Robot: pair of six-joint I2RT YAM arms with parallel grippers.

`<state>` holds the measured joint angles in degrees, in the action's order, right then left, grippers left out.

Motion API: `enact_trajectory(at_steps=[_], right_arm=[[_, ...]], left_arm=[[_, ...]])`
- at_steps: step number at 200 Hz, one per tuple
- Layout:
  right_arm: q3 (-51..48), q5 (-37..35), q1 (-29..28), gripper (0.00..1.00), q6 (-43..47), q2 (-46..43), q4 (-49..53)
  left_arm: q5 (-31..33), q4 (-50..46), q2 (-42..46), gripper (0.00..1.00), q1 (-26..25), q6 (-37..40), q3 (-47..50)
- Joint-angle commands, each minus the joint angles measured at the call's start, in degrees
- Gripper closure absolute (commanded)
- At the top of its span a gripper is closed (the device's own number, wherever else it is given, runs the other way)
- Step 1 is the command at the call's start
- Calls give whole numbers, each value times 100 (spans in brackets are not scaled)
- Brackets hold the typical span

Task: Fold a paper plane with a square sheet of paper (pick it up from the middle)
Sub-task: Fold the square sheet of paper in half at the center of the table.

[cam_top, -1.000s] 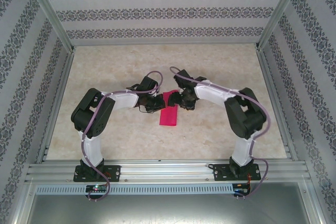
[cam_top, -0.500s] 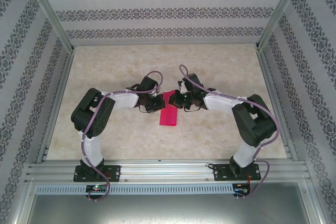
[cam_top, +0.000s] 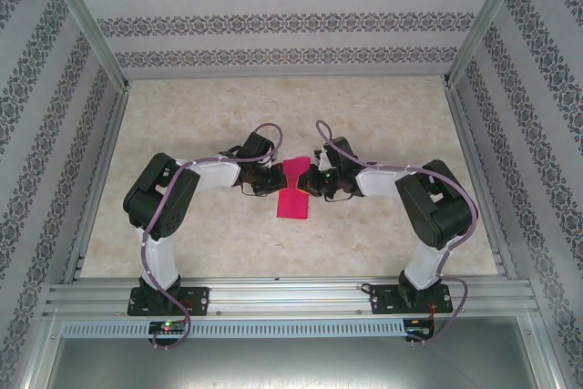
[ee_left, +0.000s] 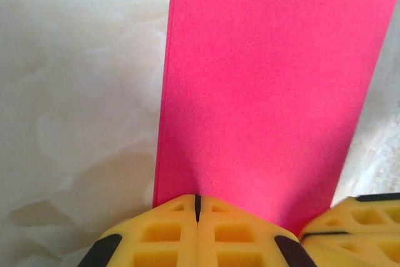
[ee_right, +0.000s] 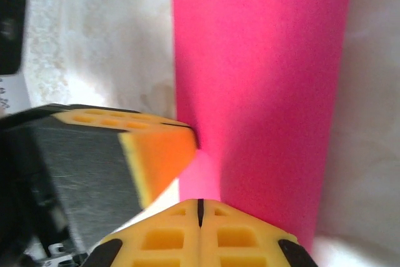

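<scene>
Looking down from above, we see the sheet of paper (cam_top: pixel 293 192) lying near the middle of the table (cam_top: pixel 182 125), folded into a narrow magenta-pink strip that runs from far to near with a slight slant; both arms bend inward from their bases and meet near the strip's middle; the left gripper (cam_top: pixel 274 181) sits just beside the strip's left edge and the right gripper (cam_top: pixel 313 181) just beside its right edge, so the middle part of the paper lies between them.

From the left wrist we find that gripper's yellow fingers (ee_left: pixel 156 239) pressed together, with only a thin dark seam between them; the pink strip lies right at their tips and stretches away over the pale marbled surface; its left edge shows a doubled layer; at the lower right a second pair of yellow fingers (ee_left: pixel 365 214), those of the right gripper, sits against the strip's right edge.

From the right wrist we see its own fingers (ee_right: pixel 244 239) likewise pressed together along a thin seam, the strip lying at their tips and running away; the left gripper's finger (ee_right: pixel 156 154) comes in from the left, its orange-yellow tip touching the strip's left edge just ahead of them.

Whether either closed pair has the paper's edge caught in its seam, or merely rests against it, we cannot tell.
</scene>
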<state>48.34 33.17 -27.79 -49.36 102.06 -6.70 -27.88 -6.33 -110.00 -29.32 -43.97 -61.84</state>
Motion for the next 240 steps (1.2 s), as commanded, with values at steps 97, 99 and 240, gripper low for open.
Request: enact_trajectory(at_steps=[97, 99, 240], right_arm=[[-909, 80, 278, 89, 243, 96, -686], [-899, 101, 282, 89, 243, 56, -695], [-1419, 160, -25, 89, 326, -230, -916]], left_arm=[[254, -468, -295, 100, -92, 111, 134], [260, -466, -295, 100, -91, 111, 126], [231, -471, -292, 100, -91, 151, 141]])
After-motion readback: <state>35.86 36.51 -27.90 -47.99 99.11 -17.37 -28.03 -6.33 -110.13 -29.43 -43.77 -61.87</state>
